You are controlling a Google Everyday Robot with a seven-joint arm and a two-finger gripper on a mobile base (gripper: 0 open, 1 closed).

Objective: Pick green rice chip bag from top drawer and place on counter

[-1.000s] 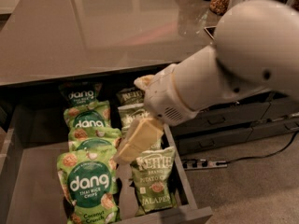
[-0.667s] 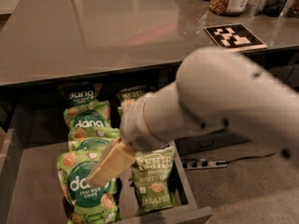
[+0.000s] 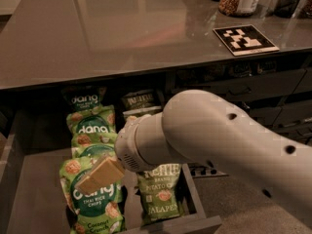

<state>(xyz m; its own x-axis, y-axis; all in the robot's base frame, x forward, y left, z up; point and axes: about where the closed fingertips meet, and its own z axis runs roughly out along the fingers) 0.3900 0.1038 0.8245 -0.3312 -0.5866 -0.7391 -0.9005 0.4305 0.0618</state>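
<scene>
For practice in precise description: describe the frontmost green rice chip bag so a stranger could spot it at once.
Below the grey counter, the top drawer stands open with two rows of bags. In the left row, the nearest bag, under the end effector, is bright green and reads Thai Rice Chips, unlike the jalapeño potato chip bag beside it.

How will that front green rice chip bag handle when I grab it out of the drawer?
Likely light and puffy: the front green rice chip bag looks air-filled, so it may crumple and slip. It stands against the bags behind, so a push could tip it. The end effector sits across its upper half.
</scene>
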